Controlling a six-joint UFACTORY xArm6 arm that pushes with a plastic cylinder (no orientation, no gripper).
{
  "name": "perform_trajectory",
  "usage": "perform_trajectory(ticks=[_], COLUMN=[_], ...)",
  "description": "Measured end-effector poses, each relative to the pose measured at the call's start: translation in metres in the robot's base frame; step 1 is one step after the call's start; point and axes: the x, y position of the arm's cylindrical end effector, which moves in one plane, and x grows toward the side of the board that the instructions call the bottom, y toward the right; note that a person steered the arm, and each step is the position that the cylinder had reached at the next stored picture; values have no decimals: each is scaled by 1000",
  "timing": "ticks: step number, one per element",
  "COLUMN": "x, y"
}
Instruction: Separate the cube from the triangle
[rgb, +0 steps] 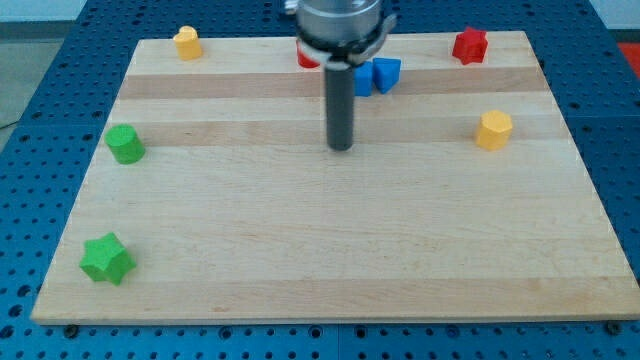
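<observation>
Tip (342, 148) on pale wood, below blue cube (364, 80), clear of blue triangle (387, 72)

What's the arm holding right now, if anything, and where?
Nothing is held. My tip rests on bare board, below the blue cube and blue triangle, touching neither.

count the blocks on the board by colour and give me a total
yellow: 2, a small yellow block at the view's top left and a yellow hexagonal block on the right
red: 2, a red star-shaped block and a red block partly hidden behind the arm
blue: 2, a blue cube touching a blue triangle
green: 2, a green round block and a green star-shaped block
total: 8
</observation>
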Motion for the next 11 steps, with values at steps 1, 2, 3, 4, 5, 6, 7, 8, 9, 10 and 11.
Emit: perform_trajectory(ticks=[1, 2, 3, 4, 5, 6, 7, 8, 9, 10, 11], x=[-26, -28, -28, -26, -37, -65, -106, -127, -143, -154, -137], y=[29, 30, 29, -24, -66, -86, -86, -58, -24, 1, 3])
